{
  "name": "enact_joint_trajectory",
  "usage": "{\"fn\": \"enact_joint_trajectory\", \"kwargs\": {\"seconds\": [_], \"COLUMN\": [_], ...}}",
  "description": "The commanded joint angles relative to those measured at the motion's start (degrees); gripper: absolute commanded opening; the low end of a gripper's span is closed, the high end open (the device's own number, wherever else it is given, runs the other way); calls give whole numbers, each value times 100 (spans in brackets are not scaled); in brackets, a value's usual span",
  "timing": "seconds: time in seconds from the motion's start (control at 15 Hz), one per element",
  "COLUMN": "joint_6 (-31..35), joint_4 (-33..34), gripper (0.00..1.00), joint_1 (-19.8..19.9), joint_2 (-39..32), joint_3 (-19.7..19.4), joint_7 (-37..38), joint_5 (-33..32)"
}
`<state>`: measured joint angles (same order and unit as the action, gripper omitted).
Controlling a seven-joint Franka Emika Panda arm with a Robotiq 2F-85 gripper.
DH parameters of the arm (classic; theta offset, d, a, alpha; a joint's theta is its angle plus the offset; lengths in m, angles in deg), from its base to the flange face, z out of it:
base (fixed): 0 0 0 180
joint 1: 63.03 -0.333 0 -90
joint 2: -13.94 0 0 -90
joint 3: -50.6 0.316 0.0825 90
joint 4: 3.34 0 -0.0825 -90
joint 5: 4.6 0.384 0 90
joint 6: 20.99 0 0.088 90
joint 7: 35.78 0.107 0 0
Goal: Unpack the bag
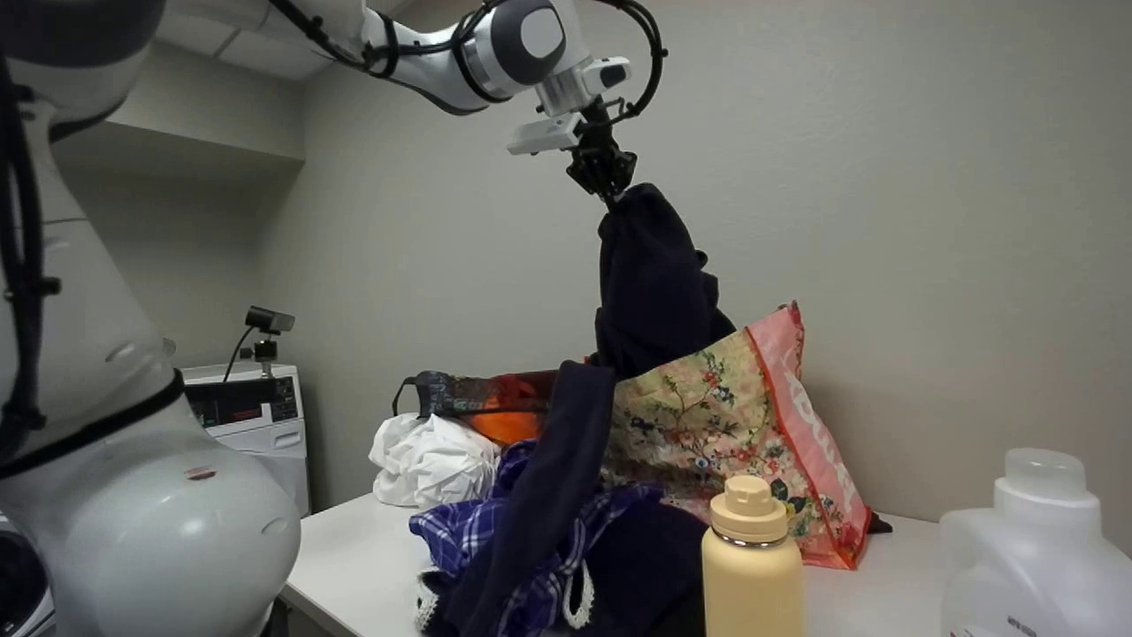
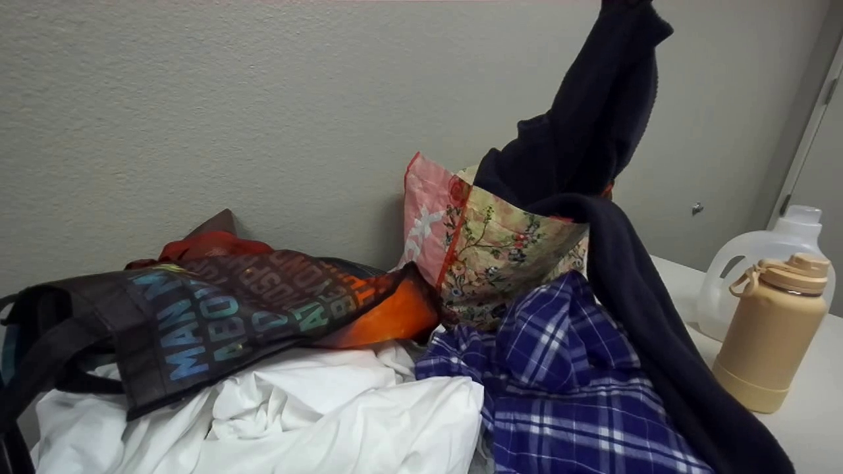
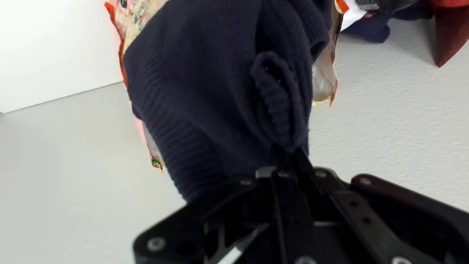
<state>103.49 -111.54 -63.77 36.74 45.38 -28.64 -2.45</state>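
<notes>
- Gripper (image 3: 290,152) high above the bench (image 1: 354,557), pinching a fold of navy ribbed-edge garment (image 1: 650,274).
- Garment runs down from the grip into the mouth of the floral bag (image 1: 707,407); one long strip hangs over the rim, down to the plaid cloth (image 2: 573,408).
- Bag stands on the bench, rim slanting.
- Step, as I read it: the pull-out, partly done; lower end not yet free.
- Next calls for: more lift until that end clears the rim, then a carry toward the plaid cloth and white fabric (image 2: 329,421), and release.
- Risk: bag may drag along; strip could sweep the tan water bottle (image 1: 752,566).
</notes>
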Motion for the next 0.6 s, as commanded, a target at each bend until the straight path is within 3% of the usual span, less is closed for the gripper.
{"fn": "enact_joint_trajectory", "kwargs": {"seconds": [0.0, 0.27, 0.53], "joint_6": [-1151, -2579, -3304], "joint_4": [58, 53, -292], "gripper": [5, 5, 6], "joint_1": [87, 68, -1], "joint_2": [538, 684, 513], "joint_3": [-4, -139, -367], "joint_7": [-358, -620, -1195], "joint_5": [188, 389, 893]}}
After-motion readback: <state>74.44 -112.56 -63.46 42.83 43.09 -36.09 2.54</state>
